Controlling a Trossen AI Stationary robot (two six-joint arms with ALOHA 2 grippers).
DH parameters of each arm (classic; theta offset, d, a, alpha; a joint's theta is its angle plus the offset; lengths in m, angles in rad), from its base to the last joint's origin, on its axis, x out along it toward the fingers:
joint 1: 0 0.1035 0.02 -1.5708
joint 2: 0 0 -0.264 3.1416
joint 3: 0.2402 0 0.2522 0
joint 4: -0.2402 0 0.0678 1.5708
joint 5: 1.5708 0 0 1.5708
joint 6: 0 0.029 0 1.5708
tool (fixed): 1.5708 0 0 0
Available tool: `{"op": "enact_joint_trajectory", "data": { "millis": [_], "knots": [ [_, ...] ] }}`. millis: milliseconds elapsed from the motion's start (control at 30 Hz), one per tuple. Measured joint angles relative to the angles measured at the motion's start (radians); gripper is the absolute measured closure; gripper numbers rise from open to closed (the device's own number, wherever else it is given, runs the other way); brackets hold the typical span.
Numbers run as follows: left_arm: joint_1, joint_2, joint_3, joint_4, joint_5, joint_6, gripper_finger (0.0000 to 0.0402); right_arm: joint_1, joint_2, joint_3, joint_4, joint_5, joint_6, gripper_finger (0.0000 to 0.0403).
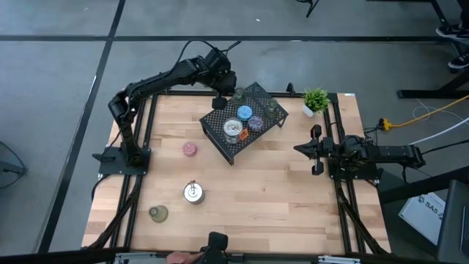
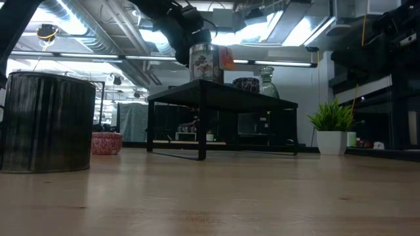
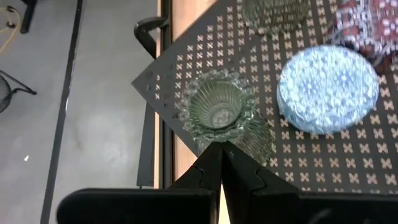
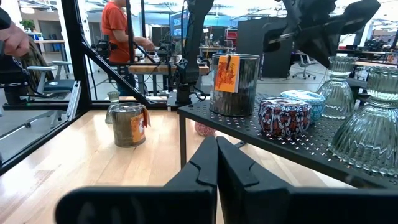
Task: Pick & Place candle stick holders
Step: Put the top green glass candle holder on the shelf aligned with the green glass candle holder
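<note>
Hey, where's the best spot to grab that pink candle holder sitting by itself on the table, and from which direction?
Take the pink candle holder by its round side wall, coming straight down from above. It is short, stands upright on bare wood, and sits clear of the black mesh rack, so fingers can likely straddle it across the width. The left end effector, shut above the rack, is nearer.

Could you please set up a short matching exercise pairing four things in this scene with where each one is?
Things:
1. pink holder
2. blue holder
3. potted plant
4. left gripper

Places:
A. on the black mesh rack
B. on the bare table, left of the rack
C. above the rack's far corner, shut
D. at the table's far right corner

Pairs: 1-B, 2-A, 3-D, 4-C
</note>
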Motion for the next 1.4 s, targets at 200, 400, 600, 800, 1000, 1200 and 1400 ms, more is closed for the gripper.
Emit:
{"op": "enact_joint_trajectory", "data": {
  "millis": [200,400,600,800,1000,1200,1400],
  "knots": [
    [0.0,0.0,0.0,0.051,0.035,-0.039,0.04,0.0,0.0,0.0,0.0,0.0,0.0,0.0402],
    [0.0,0.001,0.0,0.059,-0.014,-0.055,0.04,0.0,0.0,0.0,0.0,0.0,0.0,0.0402],
    [-0.003,0.001,0.0,0.018,0.006,-0.061,0.04,0.0,0.0,0.0,0.0,0.0,0.0,0.0402],
    [-0.016,0.001,0.0,0.017,0.085,-0.066,0.04,0.0,0.0,0.0,0.0,0.0,0.0,0.0402],
    [-0.019,0.005,0.0,0.019,0.108,-0.08,0.04,0.0,0.0,0.0,0.0,0.0,0.0,0.0402],
    [-0.023,0.04,-0.001,0.029,0.109,-0.083,0.04,0.0,0.0,0.0,0.0,0.0,0.0,0.0402],
    [-0.032,0.061,-0.001,0.083,0.107,-0.106,0.04,0.0,0.0,0.0,0.0,0.0,0.0,0.0402]
  ]
}}
